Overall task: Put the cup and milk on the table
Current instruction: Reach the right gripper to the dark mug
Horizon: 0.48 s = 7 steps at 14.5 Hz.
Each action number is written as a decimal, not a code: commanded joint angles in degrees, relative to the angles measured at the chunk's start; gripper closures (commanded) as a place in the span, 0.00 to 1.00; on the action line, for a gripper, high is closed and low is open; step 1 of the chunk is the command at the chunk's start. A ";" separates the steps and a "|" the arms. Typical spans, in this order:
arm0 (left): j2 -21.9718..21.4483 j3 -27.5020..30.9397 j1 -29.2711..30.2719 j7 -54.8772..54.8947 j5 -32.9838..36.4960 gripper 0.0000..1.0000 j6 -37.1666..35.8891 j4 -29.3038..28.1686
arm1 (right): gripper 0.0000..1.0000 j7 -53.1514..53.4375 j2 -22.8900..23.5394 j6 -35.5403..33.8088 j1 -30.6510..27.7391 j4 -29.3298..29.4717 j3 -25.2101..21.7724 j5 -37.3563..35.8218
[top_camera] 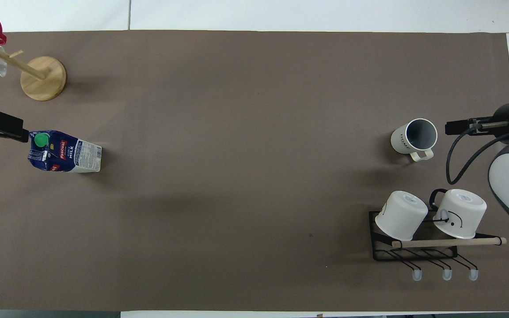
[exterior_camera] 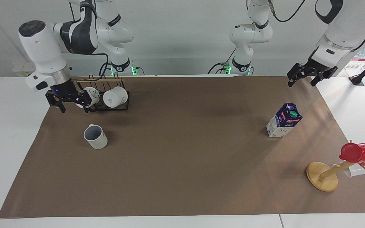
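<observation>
On the white table with its wide brown mat (exterior_camera: 182, 177), the small blue-and-white gable-top milk carton (exterior_camera: 284, 120) stands toward the left arm's end, the off-white cylindrical mug (exterior_camera: 95, 136) toward the right arm's. The right gripper (exterior_camera: 71, 102), jaws apart, hangs beside a black wire mug rack (exterior_camera: 106, 106); the left gripper (exterior_camera: 303, 79) waits open, aloft.

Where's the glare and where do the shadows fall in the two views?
Facing view: a pale sheen streaks the brown mat toward the left arm's end, around the milk; soft shadows sit beside the cup and the carton. Overhead view: the mat looks evenly lit, no sheen, with faint shadows beside the cup and the milk.
</observation>
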 commanded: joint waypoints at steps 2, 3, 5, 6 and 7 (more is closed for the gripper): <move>-1.74 -0.20 0.52 -0.54 -1.05 0.00 0.95 -2.15 | 0.00 -6.98 5.66 8.68 -2.02 -2.84 0.42 4.17; -1.74 -0.20 0.52 -0.54 -1.05 0.00 0.95 -2.15 | 0.00 -7.68 6.63 9.65 -1.93 -2.93 0.42 4.96; -1.74 -0.20 0.52 -0.54 -1.05 0.00 0.95 -2.15 | 0.00 -9.96 7.52 12.46 -1.67 -4.33 0.42 5.15; -1.74 -0.20 0.52 -0.54 -1.05 0.00 0.95 -2.15 | 0.00 -12.33 8.39 13.34 -1.75 -4.95 0.42 5.15; -1.74 -0.20 0.52 -0.54 -1.05 0.00 0.95 -2.15 | 0.00 -14.61 8.75 15.09 -2.10 -5.74 0.42 5.15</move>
